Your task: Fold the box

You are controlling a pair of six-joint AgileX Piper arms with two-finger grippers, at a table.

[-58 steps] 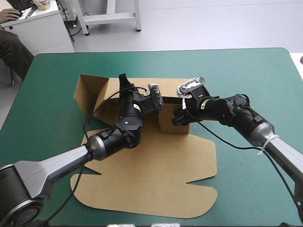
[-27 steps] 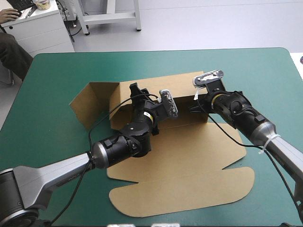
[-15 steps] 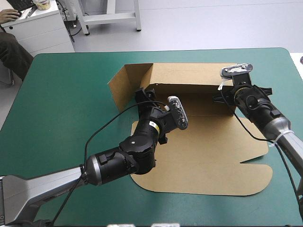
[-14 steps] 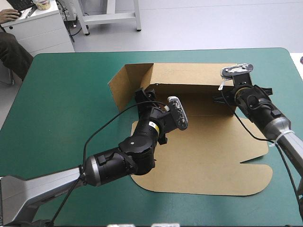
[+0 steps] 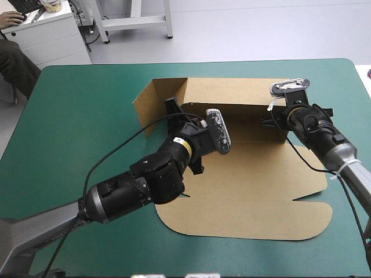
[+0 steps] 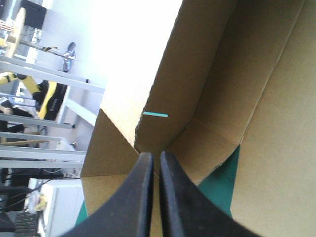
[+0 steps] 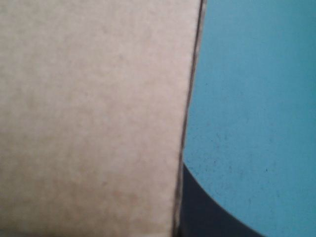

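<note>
While the brown cut-cardboard box (image 5: 249, 179) lies centre-right on the teal-green table cover (image 5: 87, 116), rear wall (image 5: 237, 92) upright at 12 o'clock, left black-finned gripper (image 6: 154, 157) is shut on nothing above its left part, right gripper (image 5: 273, 120) clamps its 3 o'clock end.

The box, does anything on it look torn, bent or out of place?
Nothing looks torn or crushed. The box is only half-formed: far wall raised, left end flap splayed outward and untucked, lid lying flat.

Box (image 5: 249, 174) recorded as plain brown board, unprinted, scored with faint fold lines, table cover (image 5: 75, 104) recorded as uniform teal-green, unpatterned, left gripper (image 6: 155, 157) and right gripper (image 5: 278, 123) listed with black fingers.
</note>
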